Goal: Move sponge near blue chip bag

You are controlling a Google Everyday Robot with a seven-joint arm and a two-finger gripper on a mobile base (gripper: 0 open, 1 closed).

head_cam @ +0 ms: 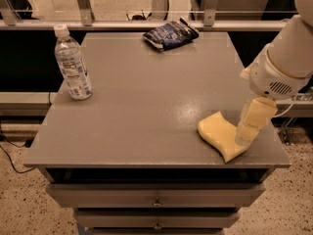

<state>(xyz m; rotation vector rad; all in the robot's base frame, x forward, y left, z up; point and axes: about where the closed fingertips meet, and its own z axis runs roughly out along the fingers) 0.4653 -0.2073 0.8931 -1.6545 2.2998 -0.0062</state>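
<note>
The pale yellow sponge point(219, 133) lies flat near the front right corner of the grey table point(142, 102). The dark blue chip bag point(169, 34) lies at the table's far edge, right of the middle, well away from the sponge. My gripper point(246, 131) hangs from the white arm at the right and reaches down over the sponge's right end, with its yellowish fingers point(252, 121) in front of that end.
A clear plastic water bottle point(72, 63) stands upright near the table's left edge. A metal railing point(146, 23) runs just behind the table. Drawers point(156, 202) sit below the front edge. The sponge lies close to the front and right edges.
</note>
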